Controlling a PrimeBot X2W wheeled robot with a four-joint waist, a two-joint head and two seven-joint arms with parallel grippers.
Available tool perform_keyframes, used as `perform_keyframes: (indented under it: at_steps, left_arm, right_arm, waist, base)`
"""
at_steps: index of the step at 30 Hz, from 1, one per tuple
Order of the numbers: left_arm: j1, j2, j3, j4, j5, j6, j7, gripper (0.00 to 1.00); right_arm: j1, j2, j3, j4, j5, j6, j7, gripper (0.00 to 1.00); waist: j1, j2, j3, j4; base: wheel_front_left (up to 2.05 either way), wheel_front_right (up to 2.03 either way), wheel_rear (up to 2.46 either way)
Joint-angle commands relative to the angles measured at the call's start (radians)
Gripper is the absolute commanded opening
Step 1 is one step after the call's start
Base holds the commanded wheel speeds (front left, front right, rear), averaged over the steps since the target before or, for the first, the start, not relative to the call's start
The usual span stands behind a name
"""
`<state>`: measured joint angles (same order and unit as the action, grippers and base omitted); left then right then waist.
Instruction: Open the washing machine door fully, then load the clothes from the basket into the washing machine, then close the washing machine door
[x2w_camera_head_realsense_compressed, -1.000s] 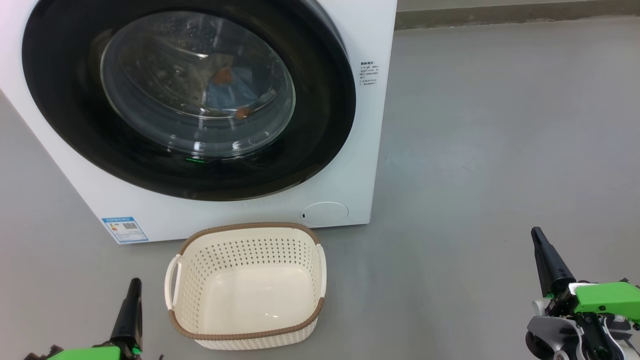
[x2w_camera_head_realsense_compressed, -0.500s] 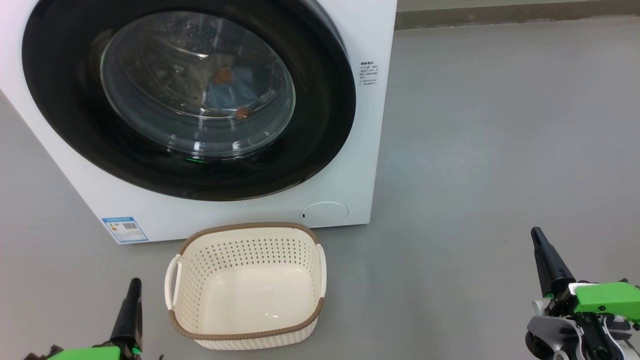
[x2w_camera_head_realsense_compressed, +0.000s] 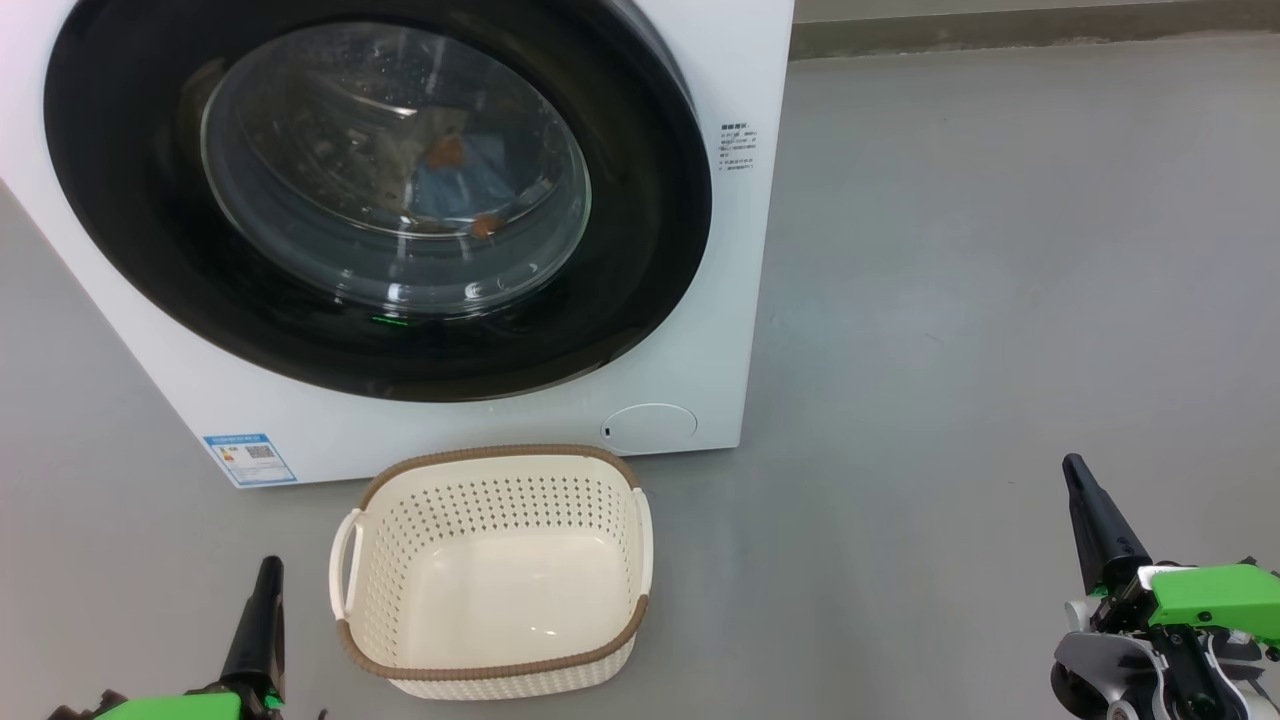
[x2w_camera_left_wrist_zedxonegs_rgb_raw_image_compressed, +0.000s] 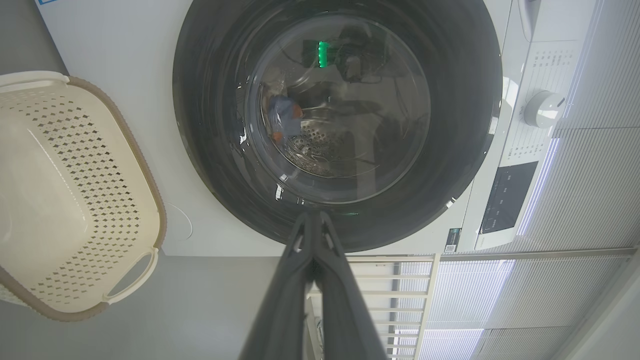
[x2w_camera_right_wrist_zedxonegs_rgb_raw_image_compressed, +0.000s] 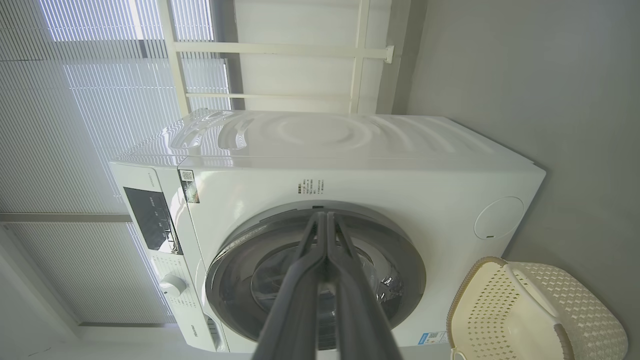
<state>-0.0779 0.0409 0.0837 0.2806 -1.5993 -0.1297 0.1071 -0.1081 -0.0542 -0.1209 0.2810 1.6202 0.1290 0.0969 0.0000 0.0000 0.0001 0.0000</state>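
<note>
Shut and empty, left claw (x2w_camera_head_realsense_compressed: 268, 570) and right claw (x2w_camera_head_realsense_compressed: 1076, 472) face the glossy black-rimmed glass door (x2w_camera_head_realsense_compressed: 650, 230) ahead, seemingly latched; withdraw without brushing it.

basket (x2w_camera_head_realsense_compressed: 490, 570) before washing machine (x2w_camera_head_realsense_compressed: 700, 250), clothes (x2w_camera_head_realsense_compressed: 455, 185) inside

Grey floor (x2w_camera_head_realsense_compressed: 1000, 300), smooth, faint glare. Darker skirting (x2w_camera_head_realsense_compressed: 1000, 35) at 1 o'clock in head view. Right wrist view: white blinds (x2w_camera_right_wrist_zedxonegs_rgb_raw_image_compressed: 65, 125) at 10 o'clock, daylight coming through; cream rail frame (x2w_camera_right_wrist_zedxonegs_rgb_raw_image_compressed: 280, 47) at 12, white wall (x2w_camera_right_wrist_zedxonegs_rgb_raw_image_compressed: 295, 75) behind it.
</note>
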Motion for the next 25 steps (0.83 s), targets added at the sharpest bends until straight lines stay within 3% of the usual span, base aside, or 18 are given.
perform_keyframes:
  at_steps: [1, 25]
  left_arm:
    - [-0.038, 0.009, 0.032, -0.03, -0.008, 0.0, 0.007, 0.0]
    - [-0.038, 0.009, 0.032, -0.03, -0.008, 0.0, 0.007, 0.0]
  right_arm:
    - [-0.007, -0.005, 0.018, -0.03, -0.002, 0.002, 0.007, 0.0]
    - [-0.007, -0.004, 0.017, -0.03, -0.004, 0.002, 0.008, 0.0]
  waist:
    - [0.0, 0.0, 0.0, 0.0]
    - [0.0, 0.0, 0.0, 0.0]
  base:
    - [0.0, 0.0, 0.0]
    - [0.0, 0.0, 0.0]
